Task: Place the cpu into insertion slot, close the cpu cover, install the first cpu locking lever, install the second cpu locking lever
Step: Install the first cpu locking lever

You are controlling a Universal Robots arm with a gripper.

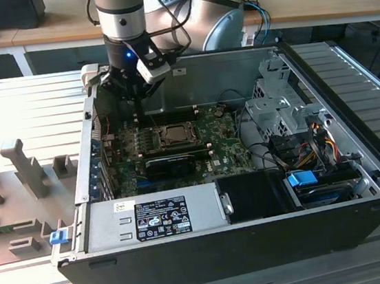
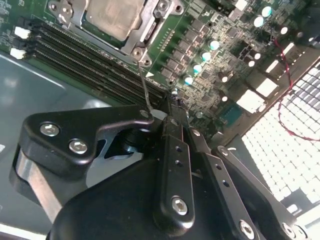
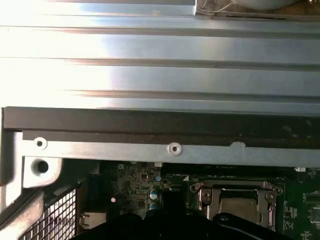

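Black two-finger gripper [image 2: 161, 119] is down inside the open dark-grey computer case [image 1: 210, 250], over the green motherboard [image 2: 175, 35]. Its fingers are closed almost to touching and pinch the free end of a thin bare-metal wire locking lever [image 2: 144, 90].

The lever's long axis runs straight out from the fingertips, across the row of black memory slots [image 2: 85, 55], to its hinge at the socket corner nearest the gripper. It looks raised off the board, not latched. Can't tell which of the two levers it is.

Small flat grey-brown square cpu [image 2: 112, 17] sits in the socket, ahead of the fingertips just past the lever's far end. The thin silver metal frame of the cpu cover [image 2: 147, 27] lies flat over it, with the chip showing through the window. The first wrist view agrees: cpu [image 3: 234, 206] seated, cover down around it.

My read: chip placed, cover closed, lever step in hand.
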